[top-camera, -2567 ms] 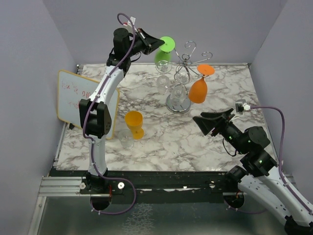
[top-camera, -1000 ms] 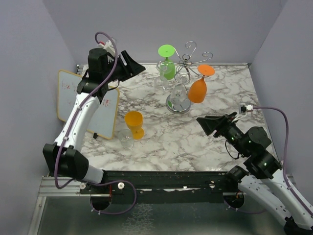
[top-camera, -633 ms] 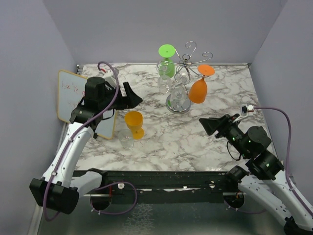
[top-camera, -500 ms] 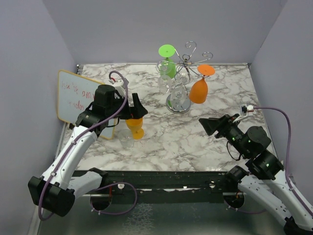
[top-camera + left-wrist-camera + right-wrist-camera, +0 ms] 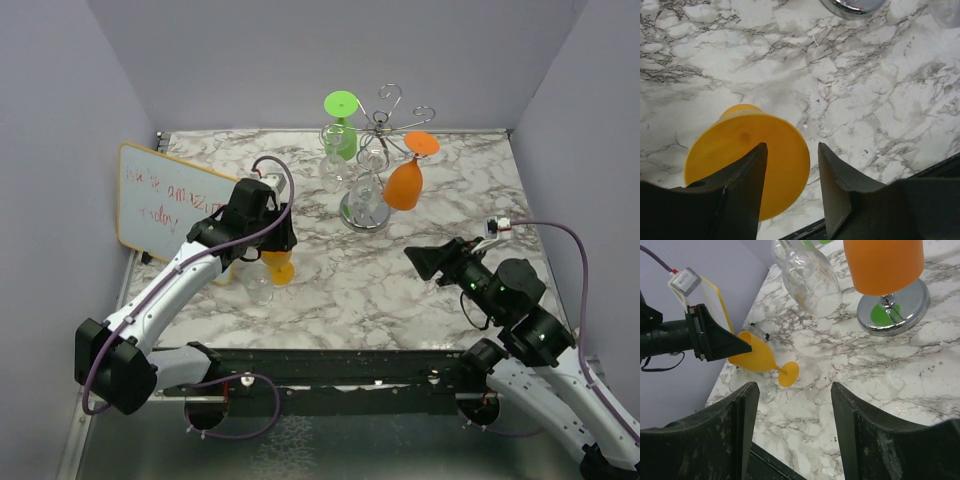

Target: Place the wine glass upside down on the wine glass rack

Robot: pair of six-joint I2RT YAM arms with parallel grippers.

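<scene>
A yellow wine glass (image 5: 278,262) stands on the marble table, left of centre. My left gripper (image 5: 279,234) is at the rim of its bowl, one finger inside and one outside, closing. In the left wrist view the glass (image 5: 785,165) lies partly between the fingers and partly under the left finger (image 5: 747,170). The chrome wine glass rack (image 5: 378,128) stands at the back on its round base (image 5: 347,213). A green glass (image 5: 341,122), an orange glass (image 5: 404,183) and clear glasses hang on it upside down. My right gripper (image 5: 414,257) is open and empty, to the right. Its wrist view shows the yellow glass (image 5: 760,360).
A clear glass (image 5: 258,290) sits on the table just in front of the yellow one. A whiteboard (image 5: 160,198) leans at the left edge. Purple walls close in the left, back and right. The black rail (image 5: 330,365) runs along the near edge.
My left arm let go of the green glass, which now hangs on the rack, then swung left and down to the yellow glass. The right arm barely moved.
</scene>
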